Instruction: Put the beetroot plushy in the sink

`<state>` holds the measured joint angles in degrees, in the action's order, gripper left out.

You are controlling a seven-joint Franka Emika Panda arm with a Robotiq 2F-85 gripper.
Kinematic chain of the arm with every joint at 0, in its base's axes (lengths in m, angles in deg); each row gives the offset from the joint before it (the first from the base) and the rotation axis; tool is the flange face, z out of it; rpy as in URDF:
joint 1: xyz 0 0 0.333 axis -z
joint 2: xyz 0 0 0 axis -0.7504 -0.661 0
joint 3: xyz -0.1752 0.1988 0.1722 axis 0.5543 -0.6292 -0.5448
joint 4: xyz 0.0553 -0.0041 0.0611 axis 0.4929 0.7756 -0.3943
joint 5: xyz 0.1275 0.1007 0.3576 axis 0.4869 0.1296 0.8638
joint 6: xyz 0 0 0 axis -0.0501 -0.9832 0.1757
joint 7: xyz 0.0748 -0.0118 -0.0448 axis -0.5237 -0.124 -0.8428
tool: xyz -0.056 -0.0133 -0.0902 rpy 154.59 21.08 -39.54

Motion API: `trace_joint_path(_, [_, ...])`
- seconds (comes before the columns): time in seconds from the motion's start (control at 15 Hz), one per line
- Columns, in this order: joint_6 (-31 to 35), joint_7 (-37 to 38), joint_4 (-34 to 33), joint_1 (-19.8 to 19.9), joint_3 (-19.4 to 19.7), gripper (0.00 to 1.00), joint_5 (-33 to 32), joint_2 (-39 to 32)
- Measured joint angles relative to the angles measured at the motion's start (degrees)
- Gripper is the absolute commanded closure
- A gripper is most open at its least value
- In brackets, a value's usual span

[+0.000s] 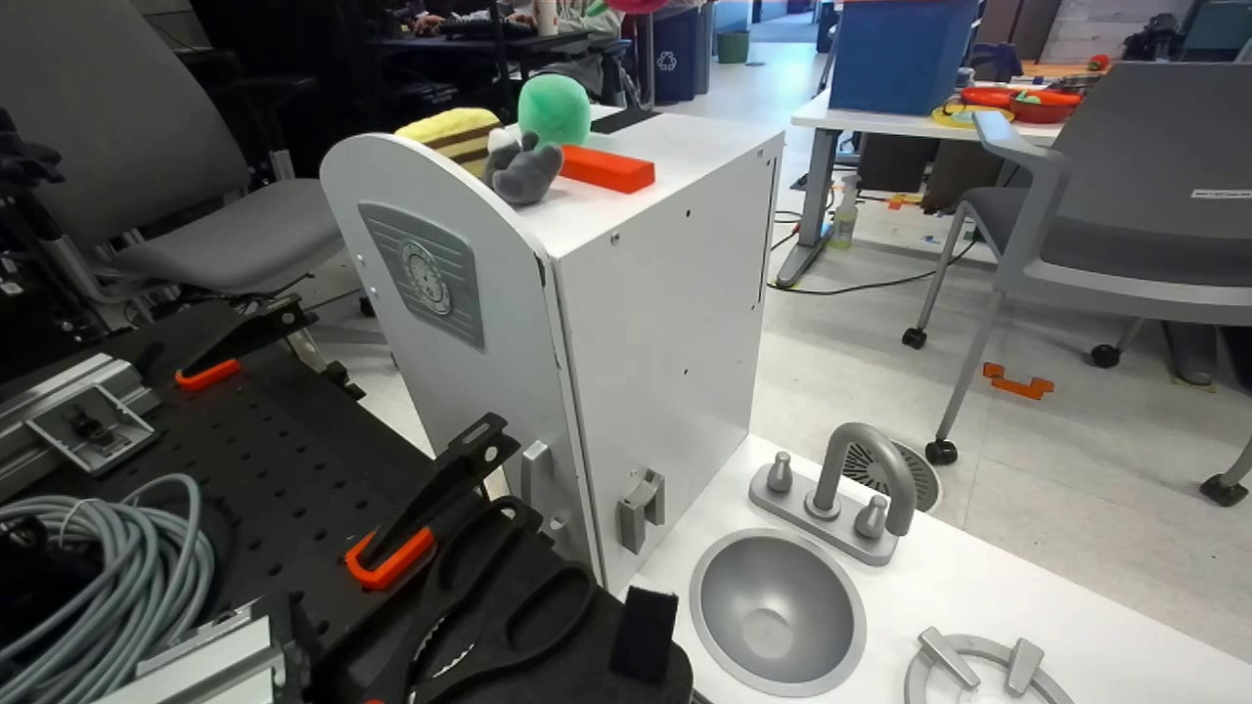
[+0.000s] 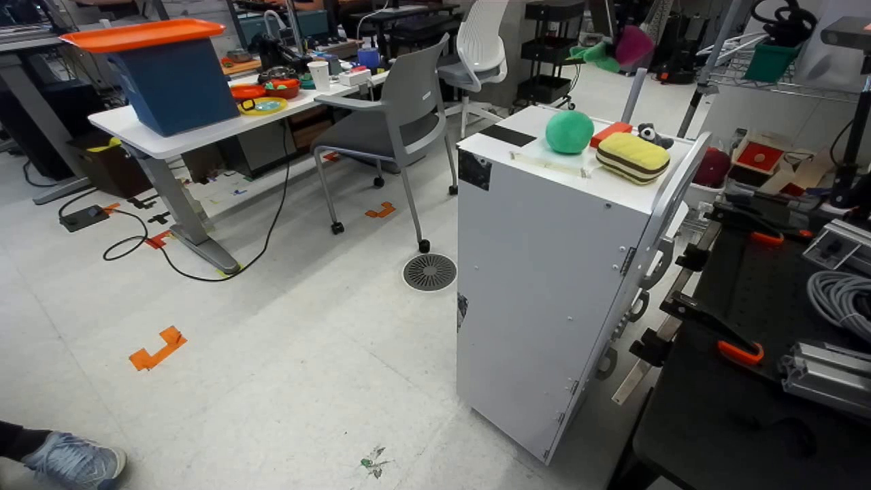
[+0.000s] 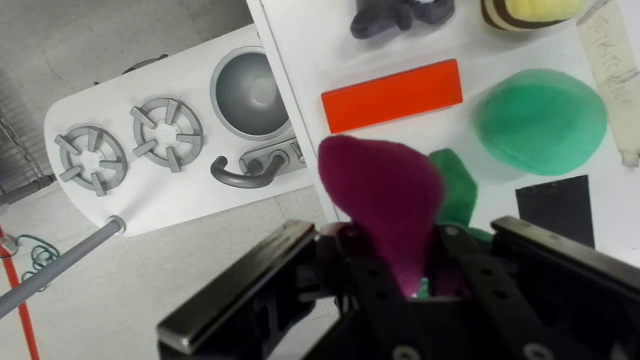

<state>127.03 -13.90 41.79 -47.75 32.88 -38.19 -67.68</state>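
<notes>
The magenta beetroot plushy (image 3: pixel 380 180) with green leaves is between the fingers of my gripper (image 3: pixel 400 235) in the wrist view. The gripper is shut on it and holds it above the white cabinet top. The plushy hangs in the air in an exterior view (image 2: pixel 634 46), and a sliver shows at the top edge in an exterior view (image 1: pixel 638 5). The grey sink basin (image 1: pixel 782 606) with its arched faucet is on the lower white counter beside the cabinet. The sink also shows in the wrist view (image 3: pixel 250 95), left of the plushy. The cabinet hides it in an exterior view.
The tall white cabinet (image 1: pixel 665 293) rises beside the sink. On its top are a green plush ball (image 3: pixel 542 122), an orange-red block (image 3: pixel 392 96), a yellow striped toy (image 2: pixel 633 158) and a grey plush (image 1: pixel 523 171). Burners (image 3: pixel 167 135) and a grey pole (image 3: pixel 65 265) are on the counter.
</notes>
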Motion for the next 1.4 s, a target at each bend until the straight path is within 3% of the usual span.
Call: trace_joint_path(1.4, [-2.06,-0.06,-2.24,4.81,3.61,0.95,-0.2,-0.29])
